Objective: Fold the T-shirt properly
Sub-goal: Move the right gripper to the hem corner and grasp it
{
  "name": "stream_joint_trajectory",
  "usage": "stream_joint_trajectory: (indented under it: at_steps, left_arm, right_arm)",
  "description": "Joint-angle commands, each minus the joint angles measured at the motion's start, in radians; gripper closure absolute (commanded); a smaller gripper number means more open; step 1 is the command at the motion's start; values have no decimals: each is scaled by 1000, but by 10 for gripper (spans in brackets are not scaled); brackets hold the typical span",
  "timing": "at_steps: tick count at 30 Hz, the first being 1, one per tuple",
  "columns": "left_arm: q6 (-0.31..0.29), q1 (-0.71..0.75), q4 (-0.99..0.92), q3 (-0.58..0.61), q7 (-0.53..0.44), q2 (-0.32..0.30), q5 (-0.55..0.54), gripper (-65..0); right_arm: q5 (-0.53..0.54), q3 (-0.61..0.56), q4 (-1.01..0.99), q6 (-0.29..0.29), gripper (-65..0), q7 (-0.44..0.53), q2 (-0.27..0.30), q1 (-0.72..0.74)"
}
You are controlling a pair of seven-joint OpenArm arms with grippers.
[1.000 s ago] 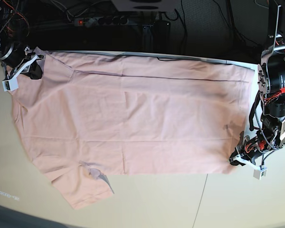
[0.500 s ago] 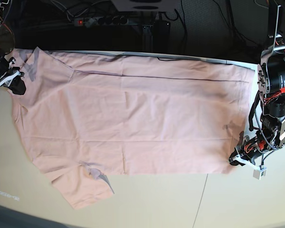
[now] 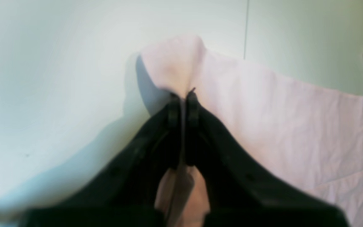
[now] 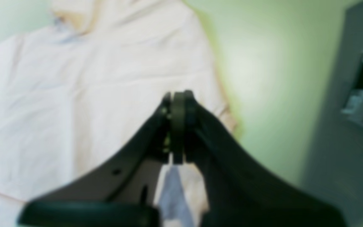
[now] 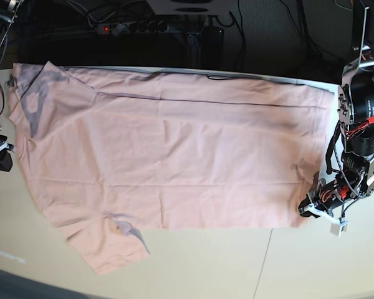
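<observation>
- A power strip (image 5: pixel 137 27) and dark cables sat behind the table's (image 5: pixel 311 261) far edge; nothing lay on the cloth itself.
- The T-shirt (image 5: pixel 174 162) lay spread flat across the table, long axis running side to side in the base view, one sleeve (image 5: pixel 109 246) poking toward the near edge, a darker patch at its far corner.
- My left gripper (image 3: pixel 183 94) was clamped on the shirt's near corner, cloth bunched between the fingers.
- My right gripper (image 4: pixel 178 97) had its jaws pressed together with nothing between them, just off the shirt's edge.
</observation>
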Motion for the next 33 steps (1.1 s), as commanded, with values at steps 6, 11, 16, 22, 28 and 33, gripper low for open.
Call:
stream_joint_trajectory:
  at_steps: [6,11,16,22,28,33]
  left_arm:
    - [-48,-24,7,25,38,3,10,0]
    - [-48,-24,10,153,37,11,-2,0]
    - [-48,-24,32,199,38,10,-32,0]
    - [-49,-24,40,199,39,2,-31,0]
    - [-49,-24,40,199,43,-1,-32,0]
    - [-51,-24,40,199,50,-1,-32,0]
  right_arm:
    - [4,6,-335,27,0,47,79,291]
    - [-79,-13,-620,23,0,112,90,525]
    - [-192,-102,-851,-22,-248,245,89,679]
    - [-349,-235,-1054,-59,-367,351,78,784]
    - [-370,-289,-1118,-55,-374,356,38,773]
    - [-426,-289,-1118,-48,-374,370,-21,767]
